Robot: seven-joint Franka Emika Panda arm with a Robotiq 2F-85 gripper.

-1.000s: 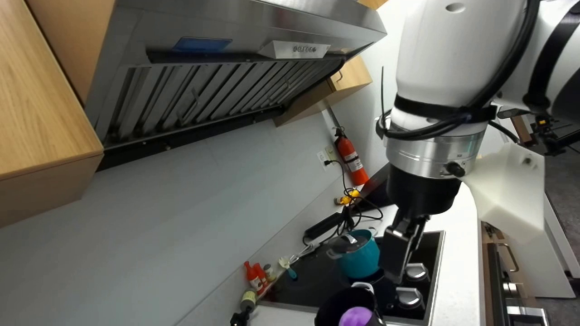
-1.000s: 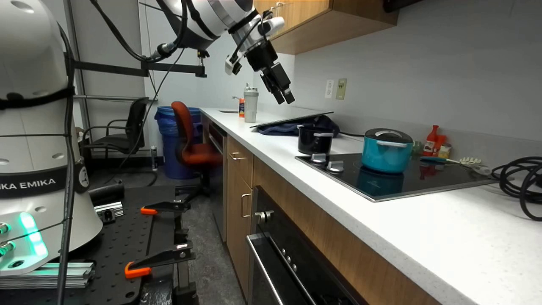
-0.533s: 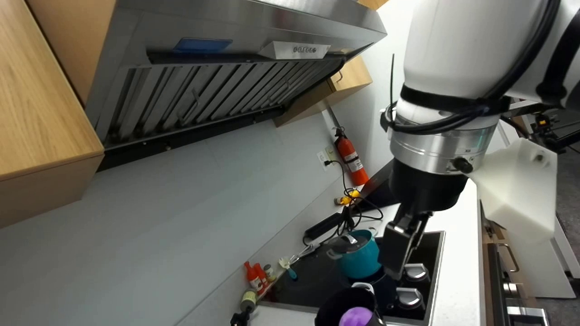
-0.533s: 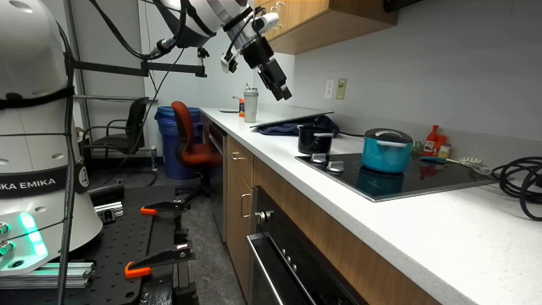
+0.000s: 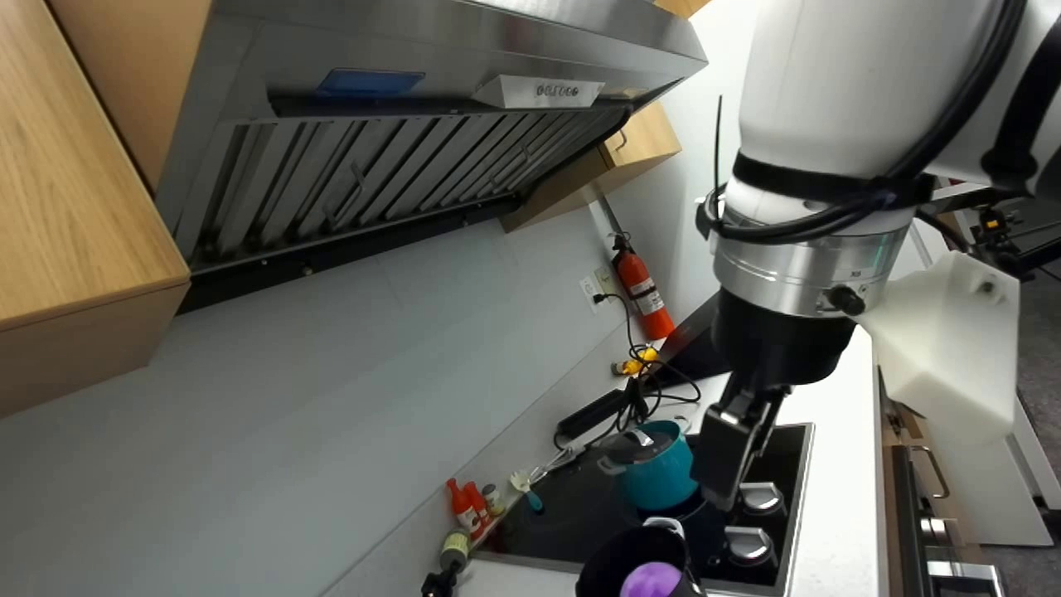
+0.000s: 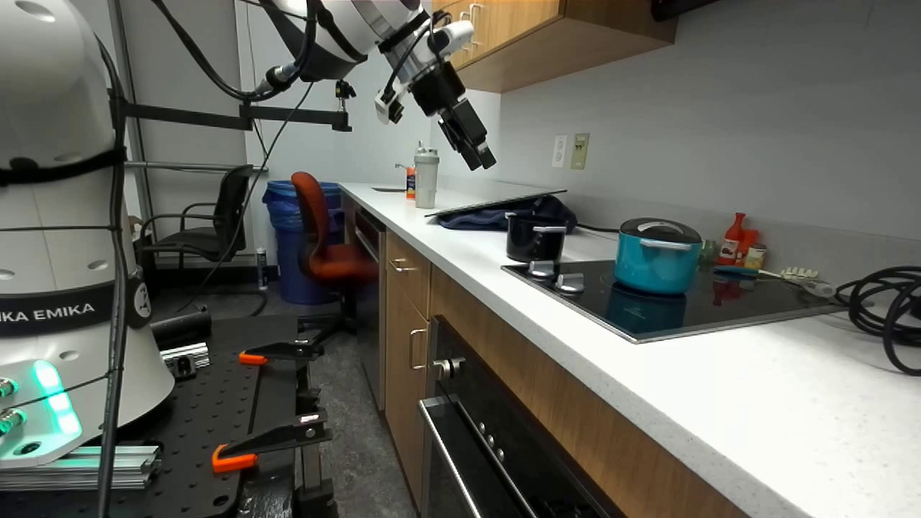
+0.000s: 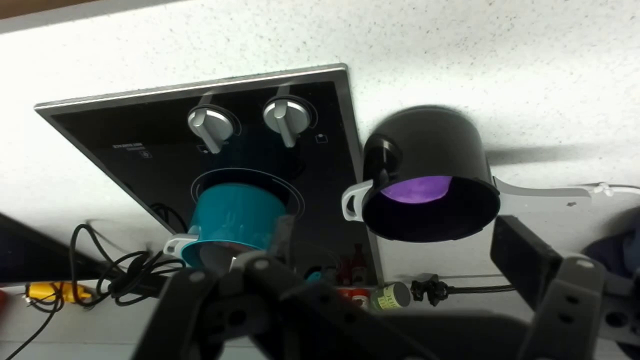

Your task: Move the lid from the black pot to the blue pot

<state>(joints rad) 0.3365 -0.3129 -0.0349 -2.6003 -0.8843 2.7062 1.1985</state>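
Already the lid (image 6: 669, 234) caps the blue pot (image 6: 652, 266), the empty hand (image 7: 395, 237) spread wide.

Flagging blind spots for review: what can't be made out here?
In an exterior view: black pot, base cut off by bottom edge.
In an exterior view: red bottle, label too small to read.
Wrist view: lid, partly hidden by the hand; purple item, partly hidden by black pot's wall.

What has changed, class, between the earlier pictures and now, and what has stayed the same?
In an exterior view, the open gripper shifted slightly up and left; nothing was gripped or let go. The black pot, the blue pot and the lid on it stayed put.
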